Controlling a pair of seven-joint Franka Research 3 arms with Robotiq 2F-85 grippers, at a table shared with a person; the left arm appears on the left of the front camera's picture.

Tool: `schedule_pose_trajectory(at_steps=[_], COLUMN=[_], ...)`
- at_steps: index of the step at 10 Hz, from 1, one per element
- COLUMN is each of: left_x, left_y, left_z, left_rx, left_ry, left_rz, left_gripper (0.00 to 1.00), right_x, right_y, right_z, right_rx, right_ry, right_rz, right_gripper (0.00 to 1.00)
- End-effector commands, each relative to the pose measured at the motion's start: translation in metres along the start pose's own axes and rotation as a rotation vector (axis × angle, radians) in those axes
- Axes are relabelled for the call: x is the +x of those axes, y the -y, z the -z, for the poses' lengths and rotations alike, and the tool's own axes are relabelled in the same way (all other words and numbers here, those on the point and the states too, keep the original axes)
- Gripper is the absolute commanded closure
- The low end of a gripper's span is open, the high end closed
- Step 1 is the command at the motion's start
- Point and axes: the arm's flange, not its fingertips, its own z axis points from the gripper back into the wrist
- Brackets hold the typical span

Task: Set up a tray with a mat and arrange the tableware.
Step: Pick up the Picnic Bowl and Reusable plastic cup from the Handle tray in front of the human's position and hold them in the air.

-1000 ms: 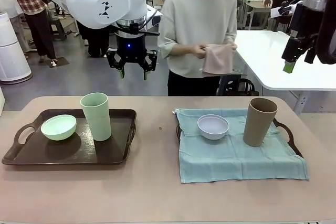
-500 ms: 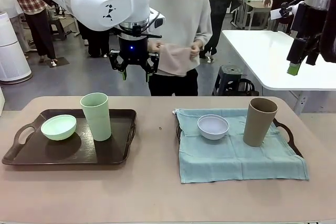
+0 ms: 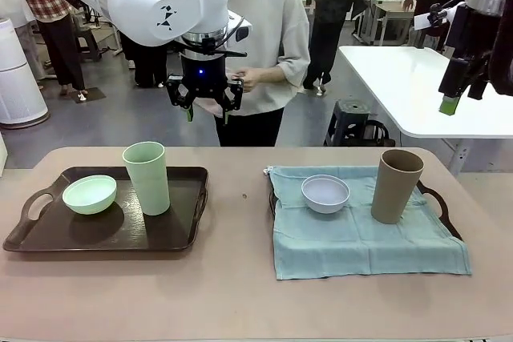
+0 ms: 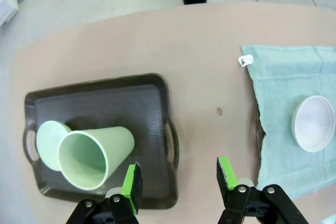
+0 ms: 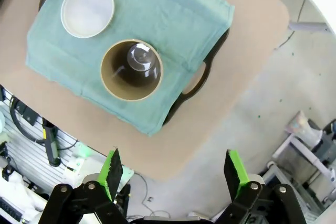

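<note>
Left gripper (image 4: 178, 177): part-open, empty. Right gripper (image 5: 173, 170): fully open, empty. Mint tumbler (image 4: 94, 157), upright, lies at left gripper's 8 o'clock, nearer it.

Left gripper (image 3: 203, 112) is hanging high with open air all round its fingers. The bare strip of table (image 3: 240, 230) straight below it is lying wide open, so that's the easy lane down. Below and off to its left, the green cup (image 3: 147, 178) is standing tall on the dark tray (image 3: 88, 234) and crowding that side, with the low green bowl (image 3: 90, 194) sitting further out. A person (image 3: 268, 22) is standing on its far side. Right gripper (image 3: 457, 98) is hanging out past the table edge. Below it, toward the table, the brown cup (image 3: 396, 185) is sticking up off the cloth (image 3: 361, 238), and the white bowl (image 3: 325, 193) is sitting lower beyond that.
</note>
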Motion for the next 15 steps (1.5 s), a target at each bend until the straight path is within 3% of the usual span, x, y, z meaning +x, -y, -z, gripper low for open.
schedule_pose_trajectory(at_steps=[1, 2, 5, 8, 11, 13, 15], left_x=[0.002, 0.000, -0.003, -0.007, -0.013, -0.035, -0.052], left_y=[-0.003, 0.000, -0.090, -0.169, -0.262, -0.310, -0.346], left_z=[0.000, 0.000, -0.003, -0.006, 0.002, -0.004, -0.001], left_rx=[0.001, 0.000, -0.174, -0.248, -0.286, -0.288, -0.382], left_ry=[-0.001, 0.000, -0.156, -0.198, -0.309, -0.296, -0.260], left_rz=[0.011, 0.000, -0.038, -0.052, -0.055, -0.096, -0.150], left_gripper=[0.25, 0.25, 0.25, 0.25, 0.25, 0.25, 0.25], right_x=[-0.001, 0.000, -0.037, -0.060, -0.106, -0.129, -0.148], right_y=[0.000, 0.000, 0.036, 0.064, 0.103, 0.117, 0.137], right_z=[-0.001, 0.000, 0.017, 0.037, 0.042, 0.045, 0.045], right_rx=[0.007, 0.000, 0.059, 0.153, 0.385, 0.453, 0.512], right_ry=[-0.001, 0.000, -0.045, -0.121, -0.052, -0.022, 0.024], right_rz=[-0.012, 0.000, 0.226, 0.456, 0.564, 0.569, 0.611], right_gripper=[0.00, 0.00, 0.00, 0.00, 0.00, 0.00, 0.00])
